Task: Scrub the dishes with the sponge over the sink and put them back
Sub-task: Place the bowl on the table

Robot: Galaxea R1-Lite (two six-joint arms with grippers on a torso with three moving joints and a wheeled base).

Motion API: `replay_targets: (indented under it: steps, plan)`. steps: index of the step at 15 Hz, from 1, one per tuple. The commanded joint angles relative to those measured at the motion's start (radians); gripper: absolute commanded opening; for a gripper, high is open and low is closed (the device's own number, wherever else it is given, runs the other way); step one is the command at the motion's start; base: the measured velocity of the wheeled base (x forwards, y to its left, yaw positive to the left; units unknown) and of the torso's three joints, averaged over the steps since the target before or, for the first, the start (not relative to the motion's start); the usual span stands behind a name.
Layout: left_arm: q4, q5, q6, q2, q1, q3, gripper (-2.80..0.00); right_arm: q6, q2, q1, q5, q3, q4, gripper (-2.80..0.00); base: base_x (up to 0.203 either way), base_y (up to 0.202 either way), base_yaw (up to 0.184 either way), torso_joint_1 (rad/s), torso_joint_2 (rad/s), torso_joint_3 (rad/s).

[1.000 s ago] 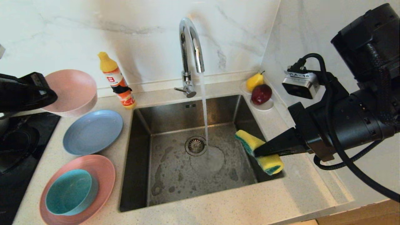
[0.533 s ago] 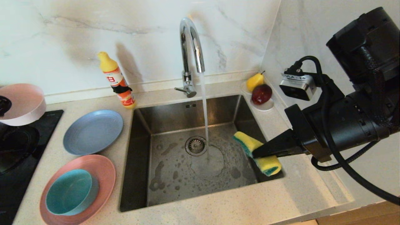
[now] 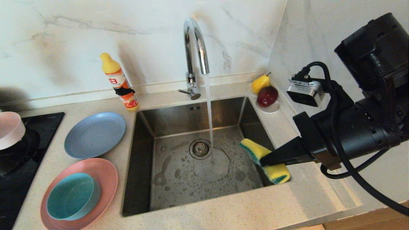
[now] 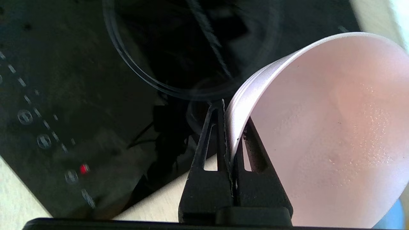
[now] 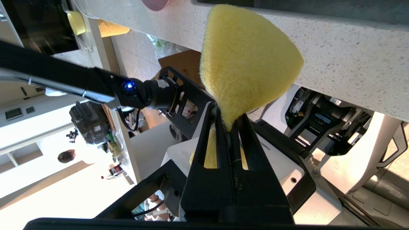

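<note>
The pale pink bowl (image 3: 9,129) hangs at the far left edge of the head view, above the black cooktop (image 3: 19,159). My left gripper (image 4: 231,118) is shut on the pale pink bowl's (image 4: 319,127) rim, one finger inside and one outside. My right gripper (image 3: 263,159) is shut on the yellow-and-green sponge (image 3: 278,172) over the right side of the steel sink (image 3: 143,143). The right wrist view shows the sponge (image 5: 246,60) squeezed at its waist by the right gripper (image 5: 228,123). A grey-blue plate (image 3: 95,134) lies left of the sink. Nearer me, a teal bowl (image 3: 72,196) sits on a pink plate (image 3: 105,172).
Water runs from the chrome tap (image 3: 195,44) onto the basin floor beside the drain (image 3: 200,149). An orange detergent bottle (image 3: 119,83) stands at the sink's back left corner. A white saucer (image 3: 271,110) with a pear and a red fruit sits at the back right.
My left gripper has carried the pale pink bowl leftward and down, from above the grey-blue plate to over the cooktop. The right gripper and sponge have barely moved.
</note>
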Motion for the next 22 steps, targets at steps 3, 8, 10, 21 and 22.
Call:
replay_targets:
  steps: [3, 8, 10, 21, 22]
  plan:
    - [0.008, -0.005, -0.009, 0.173, 0.068, -0.073, -2.80, 0.005, -0.004, 0.001, 0.003, 0.003, 0.005, -2.80, 0.000, 0.000, 0.000, 0.000, 0.00, 0.000]
    - [0.009, -0.016, -0.012, 0.280, 0.101, -0.139, -2.80, 0.005, -0.006, 0.002, 0.003, 0.014, 0.004, -2.80, 0.000, 0.000, 0.000, 0.000, 0.00, 0.000]
    - [0.009, -0.023, -0.011, 0.301, 0.108, -0.149, -2.80, 0.005, -0.006, 0.003, 0.003, 0.014, 0.004, -2.80, 0.000, 0.000, 0.000, 0.000, 0.00, 0.000]
    - [0.037, -0.069, -0.012, 0.260, 0.110, -0.178, 0.00, 0.008, -0.015, 0.008, 0.003, 0.019, 0.005, -2.80, 0.000, 0.000, 0.000, 0.000, 0.00, 0.000]
    - [0.038, -0.069, -0.012, 0.252, 0.110, -0.178, 0.00, 0.008, -0.015, 0.008, 0.003, 0.019, 0.007, -2.80, 0.000, 0.000, 0.000, 0.000, 0.00, 0.000]
